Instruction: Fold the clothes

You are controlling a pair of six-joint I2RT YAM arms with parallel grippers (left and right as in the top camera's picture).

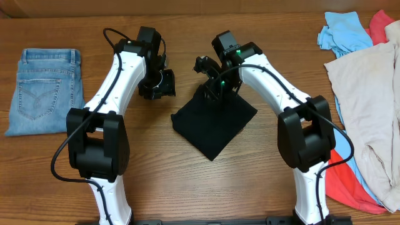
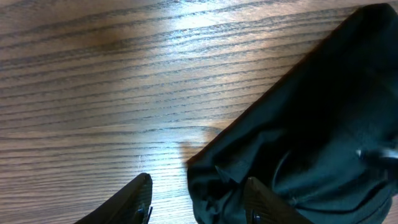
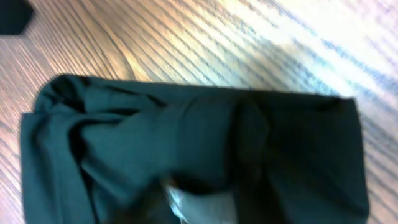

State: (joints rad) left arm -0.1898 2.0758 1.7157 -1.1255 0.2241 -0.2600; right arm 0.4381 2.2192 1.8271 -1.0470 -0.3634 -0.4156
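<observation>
Folding in hand: the black T-shirt (image 1: 215,125) lies in the middle of the tabletop (image 1: 281,25) as a flat, compact packet turned cornerwise; to me it looks near its last fold
Done so far: a pair of blue jeans (image 1: 44,90) lies folded flat at the far left, well apart from everything else
Left to do: a loose heap at the right edge, with a cream garment (image 1: 369,106) on top and a light blue one (image 1: 344,31) and coral cloth (image 1: 350,187) showing around it, none of it folded
Right pincer (image 1: 212,84): down over the far corner of the shirt; black cloth fills its own view, and I cannot tell whether it is clamped or apart
Left pincer (image 2: 198,186): fingers apart and gripping nothing, low over bare wood just beside the shirt's edge
Reckoning: one piece done, one nearly done, the heap untouched, so I would judge it under halfway
</observation>
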